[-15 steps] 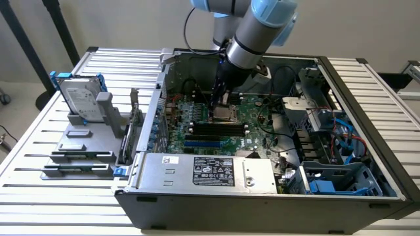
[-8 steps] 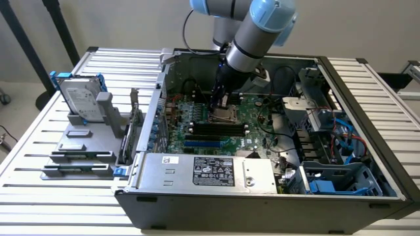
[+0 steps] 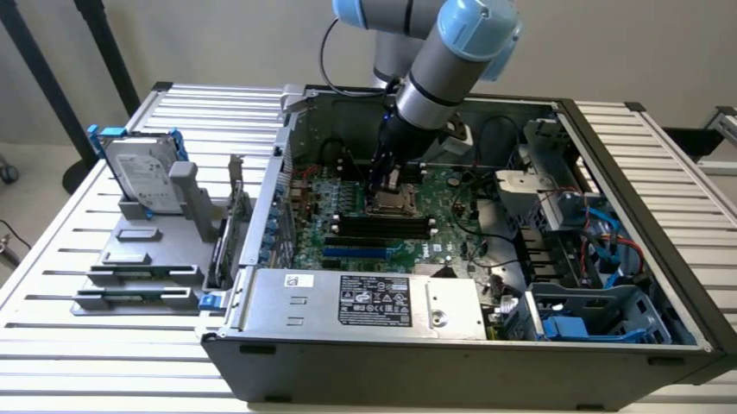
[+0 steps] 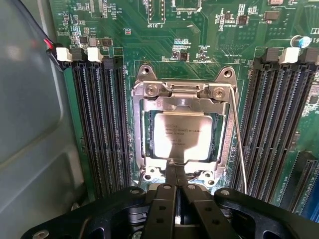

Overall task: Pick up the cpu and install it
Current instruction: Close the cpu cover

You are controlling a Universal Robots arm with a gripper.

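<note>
Hanging at twelve o'clock of the socket (image 3: 392,205) in the exterior view, the gripper (image 3: 391,185) is clenched on nothing; wrist view: the cpu (image 4: 182,135) lies seated in that socket, the gripper at its rim. Placing looks done; lever (image 4: 238,134) latching unclear.

arm (image 3: 436,73) silver-grey tube, light-blue joint caps (image 3: 478,26), black cable (image 3: 327,52); black fingers (image 4: 164,204), silver screws (image 4: 163,187) at base

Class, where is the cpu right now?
In the wrist view the cpu lies in the metal socket frame on the motherboard, between two banks of black memory slots, with the shut end effector at its edge.
</note>
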